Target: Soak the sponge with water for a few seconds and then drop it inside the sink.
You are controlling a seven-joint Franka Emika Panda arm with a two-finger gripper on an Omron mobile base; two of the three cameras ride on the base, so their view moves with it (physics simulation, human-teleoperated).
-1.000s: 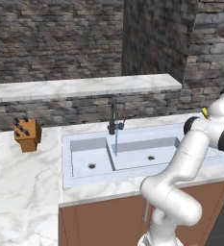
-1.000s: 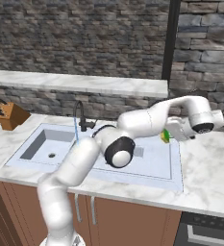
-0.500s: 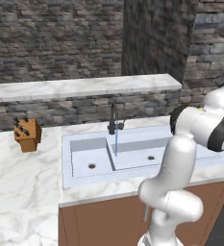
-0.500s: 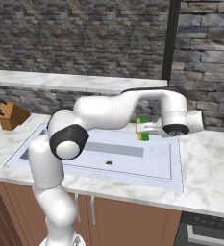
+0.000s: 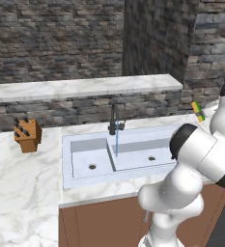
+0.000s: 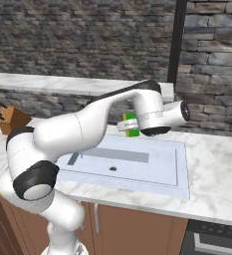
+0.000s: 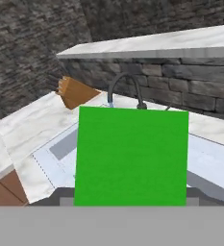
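The end effector [image 6: 131,125] grasps the flat green-and-yellow sponge [image 6: 132,124] above the pale rectangular sink [image 6: 179,169] in the marble counter [image 6: 217,184].

wooden knife block [image 5: 27,135] with dark handles, on the white marble counter [image 5: 22,193] near its back left edge; raised marble ledge [image 5: 80,87] above a stone brick wall [image 5: 56,38]; brown cabinet fronts [image 5: 104,222] below the counter's front edge.
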